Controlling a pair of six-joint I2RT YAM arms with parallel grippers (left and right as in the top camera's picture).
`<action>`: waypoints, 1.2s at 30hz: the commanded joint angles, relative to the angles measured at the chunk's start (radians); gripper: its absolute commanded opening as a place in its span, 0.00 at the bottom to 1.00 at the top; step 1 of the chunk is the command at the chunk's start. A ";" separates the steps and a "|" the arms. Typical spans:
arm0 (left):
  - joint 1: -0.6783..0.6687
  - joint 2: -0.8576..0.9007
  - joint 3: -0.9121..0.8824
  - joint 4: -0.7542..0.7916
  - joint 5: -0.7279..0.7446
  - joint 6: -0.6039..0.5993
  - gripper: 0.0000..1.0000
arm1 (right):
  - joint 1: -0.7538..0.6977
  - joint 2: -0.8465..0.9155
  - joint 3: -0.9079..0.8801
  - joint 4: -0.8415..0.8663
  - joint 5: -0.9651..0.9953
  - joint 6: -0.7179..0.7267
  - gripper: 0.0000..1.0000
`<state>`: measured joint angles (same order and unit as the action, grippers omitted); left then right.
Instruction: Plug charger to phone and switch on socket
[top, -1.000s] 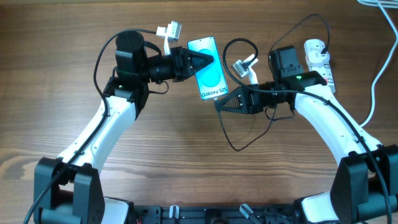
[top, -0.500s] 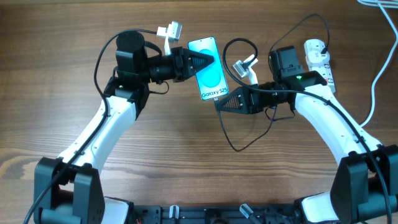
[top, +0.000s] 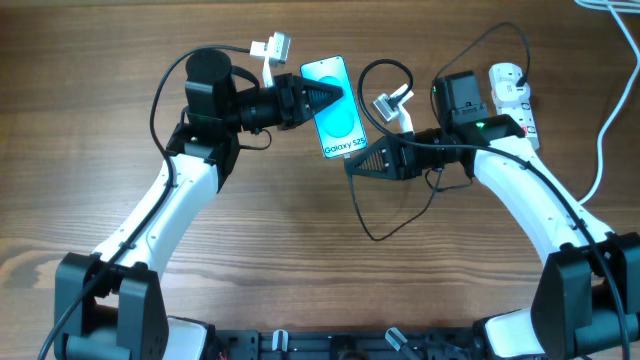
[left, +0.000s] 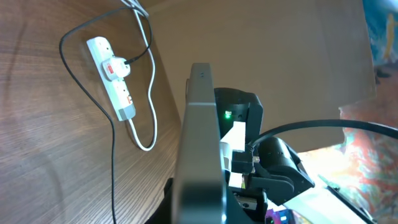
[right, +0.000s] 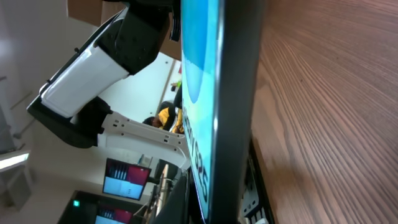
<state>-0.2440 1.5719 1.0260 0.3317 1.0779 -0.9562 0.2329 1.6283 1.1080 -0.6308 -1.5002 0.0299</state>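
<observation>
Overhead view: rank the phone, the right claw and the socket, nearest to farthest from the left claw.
1. phone, at the left claw tip, centre.
2. right claw, at the phone's lower end.
3. socket, far right of the table.

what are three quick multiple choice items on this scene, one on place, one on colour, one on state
1. In the overhead view the socket lies: A top right; B bottom left; C bottom centre.
2. The charger cable is: A white; B black; C red.
3. The phone is: A lying untouched; B face down; C gripped by the left jaws.

Answers: A, it sits beyond the right arm near the top right corner. B, a thin black loop crosses the wood. C, the left jaws close on its edge, screen facing up.
</observation>
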 joint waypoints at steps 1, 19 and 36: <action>-0.029 -0.019 0.016 0.000 0.182 0.090 0.04 | 0.000 -0.022 0.004 0.017 0.037 -0.005 0.04; -0.029 -0.019 0.016 0.000 0.270 0.103 0.04 | 0.000 -0.022 0.005 0.145 0.048 -0.026 0.05; -0.029 -0.019 0.016 0.000 0.204 0.006 0.04 | 0.000 -0.022 0.004 0.329 0.067 0.137 0.04</action>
<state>-0.2211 1.5715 1.0561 0.3515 1.0882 -0.9230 0.2405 1.6264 1.0851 -0.3141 -1.4918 0.1402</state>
